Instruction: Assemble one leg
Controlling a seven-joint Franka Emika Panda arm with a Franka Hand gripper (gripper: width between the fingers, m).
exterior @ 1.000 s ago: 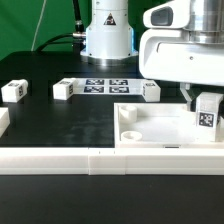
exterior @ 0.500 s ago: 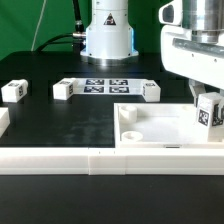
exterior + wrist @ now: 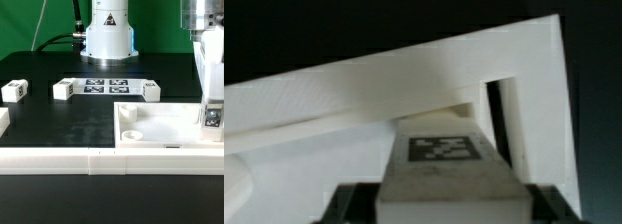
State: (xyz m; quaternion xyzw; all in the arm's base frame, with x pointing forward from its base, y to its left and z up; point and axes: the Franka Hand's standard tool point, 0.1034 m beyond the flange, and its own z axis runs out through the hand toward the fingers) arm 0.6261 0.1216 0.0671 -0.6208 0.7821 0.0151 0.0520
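Observation:
My gripper (image 3: 212,104) is shut on a leg (image 3: 211,115), a small white block with a black-and-white tag. It holds the leg upright at the corner of the big white tray-like piece (image 3: 160,122) on the exterior view's right. In the wrist view the leg (image 3: 445,150) sits between my dark fingers (image 3: 349,205), against the tray's raised white wall (image 3: 384,85). Whether the leg's base sits in a corner socket is hidden.
Three more legs lie on the black table: one at the exterior view's left (image 3: 13,90), one left of the marker board (image 3: 62,89), one to its right (image 3: 151,90). The marker board (image 3: 105,85) lies before the arm's base. A white rail (image 3: 60,160) runs along the front.
My gripper has moved slightly toward the exterior view's right with the leg, staying at the tray's right-hand corner and at about the same height.

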